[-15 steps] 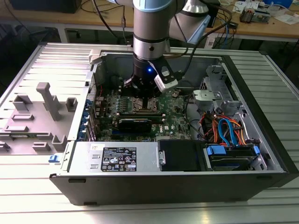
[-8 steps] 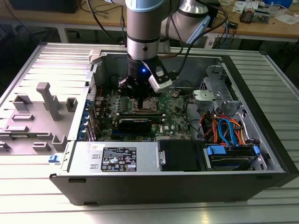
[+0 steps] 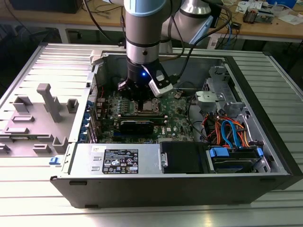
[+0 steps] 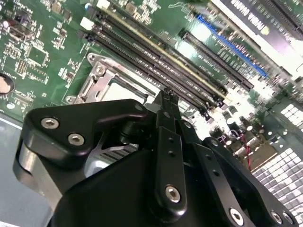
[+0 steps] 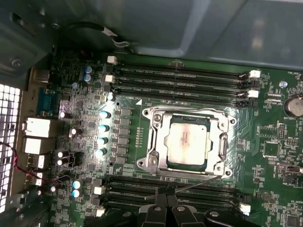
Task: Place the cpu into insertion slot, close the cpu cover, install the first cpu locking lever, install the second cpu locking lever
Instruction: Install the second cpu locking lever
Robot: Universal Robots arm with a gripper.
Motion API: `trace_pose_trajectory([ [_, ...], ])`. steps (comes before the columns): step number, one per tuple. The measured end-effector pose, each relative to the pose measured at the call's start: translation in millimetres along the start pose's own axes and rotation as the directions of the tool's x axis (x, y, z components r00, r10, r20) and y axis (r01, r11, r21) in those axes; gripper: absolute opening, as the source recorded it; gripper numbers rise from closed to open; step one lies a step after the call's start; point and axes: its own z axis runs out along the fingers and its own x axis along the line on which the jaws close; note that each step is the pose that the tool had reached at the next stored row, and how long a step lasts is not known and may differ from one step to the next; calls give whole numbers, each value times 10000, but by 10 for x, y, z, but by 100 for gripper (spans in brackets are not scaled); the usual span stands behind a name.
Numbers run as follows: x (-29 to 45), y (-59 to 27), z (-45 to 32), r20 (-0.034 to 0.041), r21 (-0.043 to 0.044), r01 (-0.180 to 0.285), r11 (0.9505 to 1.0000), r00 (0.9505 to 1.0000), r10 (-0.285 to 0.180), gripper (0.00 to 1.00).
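Observation:
The cpu (image 5: pixel 186 144) lies flat in the insertion slot (image 5: pixel 225 147) on the green board, its silver top showing through the window of the cpu cover (image 5: pixel 188 116), which lies down over it. A thin metal locking lever (image 5: pixel 201 182) runs slantwise along the slot's edge, one end at my fingertips. My gripper (image 5: pixel 165 191) is shut right beside the slot; I cannot tell whether the lever is pinched. In the second wrist view the gripper (image 4: pixel 166 94) hovers over the cover's corner (image 4: pixel 97 80). In the exterior view my gripper (image 3: pixel 137 94) hangs just above the slot (image 3: pixel 149 106).
Long black memory slots (image 5: pixel 180 82) flank the socket on both sides. A black card (image 3: pixel 137 125) stands in front of it. The drive cage with orange and blue cables (image 3: pixel 227 130) fills the exterior view's right, the power supply (image 3: pixel 118 161) the front. Case walls (image 3: pixel 165 56) enclose the board.

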Motion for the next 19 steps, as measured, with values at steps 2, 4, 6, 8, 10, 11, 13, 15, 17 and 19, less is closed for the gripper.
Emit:
trace_pose_trajectory([
  [2, 11, -4, 1, 1, -8, 9, 10000, 10000, -9, 11],
  [4, 28, -3, 0, 2, -21, 31, 10000, 10000, -31, 11],
  [6, 40, -1, 2, 4, -31, 54, 10000, 10000, -54, 11],
  [8, 63, 1, 6, 3, -35, 88, 10000, 10000, -88, 11],
  [10, 88, 4, 12, 6, -58, 128, 9999, 9999, -128, 11],
  [11, 98, 5, 19, 9, -77, 154, 9999, 9999, -153, 11],
  [13, 113, 6, 36, 11, -109, 211, 9997, 9998, -210, 11],
  [15, 119, 6, 51, 13, -127, 244, 9996, 9997, -244, 11],
  [17, 127, 7, 65, 17, -149, 275, 9995, 9996, -275, 11],
  [19, 134, 8, 83, 19, -176, 305, 9994, 9995, -304, 11],
])
